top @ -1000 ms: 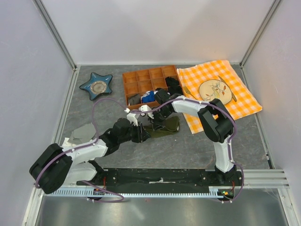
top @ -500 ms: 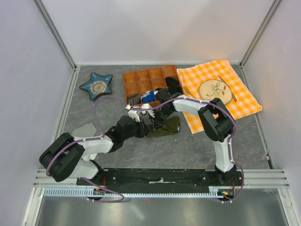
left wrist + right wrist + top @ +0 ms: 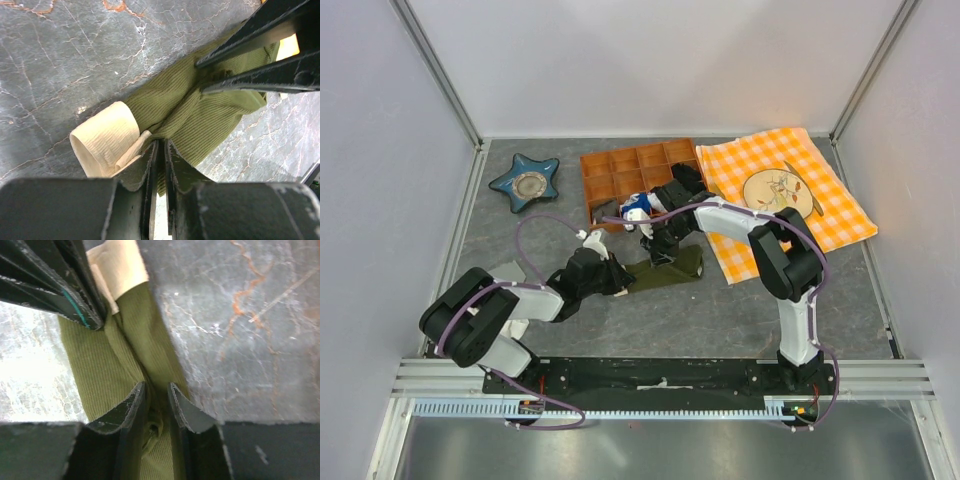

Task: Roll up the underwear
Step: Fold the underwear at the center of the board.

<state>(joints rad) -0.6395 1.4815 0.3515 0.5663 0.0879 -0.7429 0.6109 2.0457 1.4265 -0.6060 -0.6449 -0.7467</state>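
the olive ribbed underwear (image 3: 675, 268) lies stretched out at my twelve o'clock. its cream waistband (image 3: 107, 137) curls over at the nine o'clock end.

Two robot arms share a long black base plate (image 3: 660, 378) at the near edge of the tabletop. The left arm (image 3: 530, 300) and the right arm (image 3: 798, 322) are built alike, with glossy white tubular links joined by chunky black cylindrical joints. A thin purple cable (image 3: 518, 240) runs in loose loops along each arm. Up close, the left fingers (image 3: 132, 175) and right fingers (image 3: 127, 415) are flat, matt black blades with scuffed, pale-worn edges and angled tips.
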